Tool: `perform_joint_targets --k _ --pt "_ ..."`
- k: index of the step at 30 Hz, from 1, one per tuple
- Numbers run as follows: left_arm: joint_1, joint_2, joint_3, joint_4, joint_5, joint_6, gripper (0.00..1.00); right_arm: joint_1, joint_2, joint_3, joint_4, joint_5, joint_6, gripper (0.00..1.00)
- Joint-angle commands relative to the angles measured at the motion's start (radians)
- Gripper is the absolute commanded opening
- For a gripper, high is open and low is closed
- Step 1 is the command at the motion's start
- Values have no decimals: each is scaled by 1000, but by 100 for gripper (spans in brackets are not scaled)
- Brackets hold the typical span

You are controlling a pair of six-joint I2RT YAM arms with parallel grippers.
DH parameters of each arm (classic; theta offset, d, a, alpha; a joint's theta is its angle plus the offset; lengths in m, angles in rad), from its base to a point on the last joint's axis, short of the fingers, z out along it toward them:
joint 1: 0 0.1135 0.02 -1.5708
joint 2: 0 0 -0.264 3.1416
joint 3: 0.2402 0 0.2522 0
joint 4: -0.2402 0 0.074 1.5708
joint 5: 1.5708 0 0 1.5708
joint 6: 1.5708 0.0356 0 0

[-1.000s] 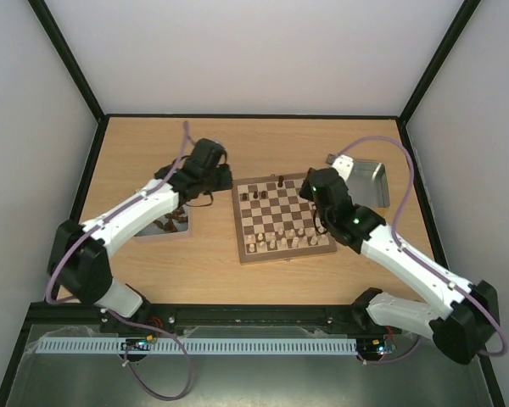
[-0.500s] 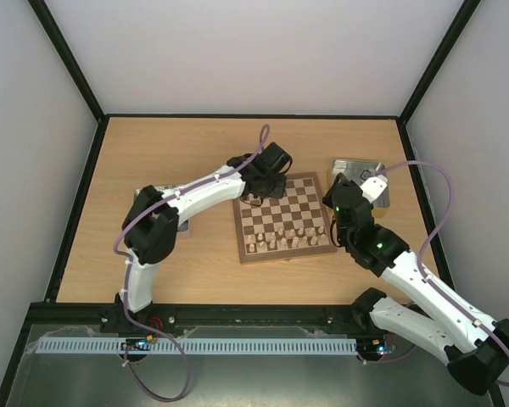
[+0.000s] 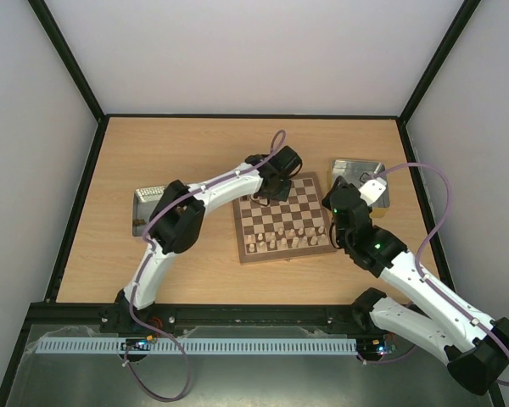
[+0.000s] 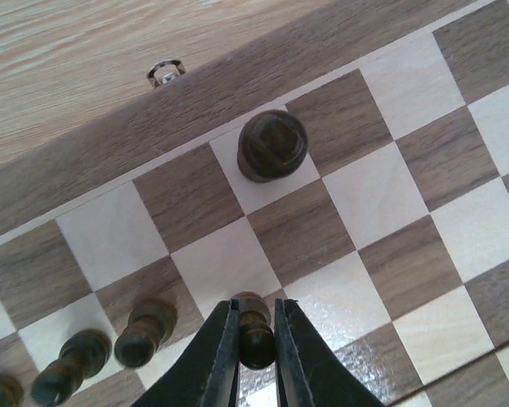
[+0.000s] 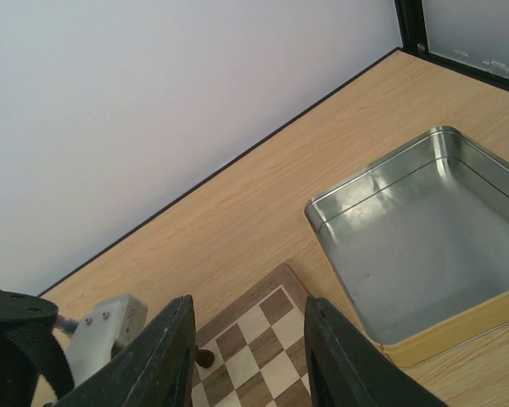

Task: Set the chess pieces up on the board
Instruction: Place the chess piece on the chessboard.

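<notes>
One board (image 3: 280, 212); two trays, a left tray (image 3: 141, 206) and a right tray (image 3: 353, 168); two arms, the left arm (image 3: 205, 192) and the right arm (image 3: 411, 273). The left wrist view shows five dark pieces (image 4: 271, 146) (one broad-headed, four slim); it also shows one latch (image 4: 165, 73). From above, the pale pieces (image 3: 276, 244) stand in two rows; they are too small there to count surely, and so are the dark ones; the right wrist view shows one tray.
</notes>
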Motion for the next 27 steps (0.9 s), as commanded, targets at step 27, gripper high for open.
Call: perform_joint_targets --k 27 --pt "17 35 84 -16 -65 33 29 -4 39 -1 9 -20 31 35"
